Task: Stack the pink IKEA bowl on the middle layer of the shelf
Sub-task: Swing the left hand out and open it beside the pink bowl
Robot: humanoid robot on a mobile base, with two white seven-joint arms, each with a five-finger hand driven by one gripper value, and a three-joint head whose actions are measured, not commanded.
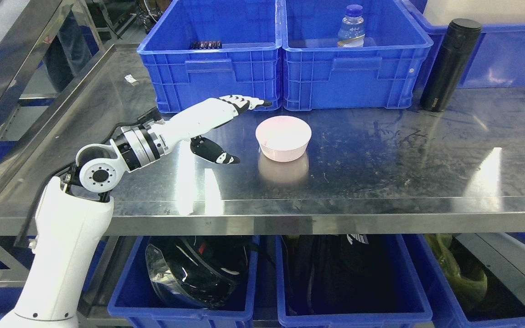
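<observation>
The round pale-pink plastic bowl [283, 137] sits upright at frame centre on the steel shelf [381, 155] — apparently light, stiff, smooth-walled; best pinched across its rim; the left robot hand [230, 132] is moving just left of it, fingers spread wide, holding nothing.

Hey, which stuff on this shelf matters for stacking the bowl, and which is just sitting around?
Part of the job:
pink bowl
left hand, open beside the bowl
steel shelf

Just lying about:
black flask
water bottle in a blue crate
helmet in a lower crate
</observation>
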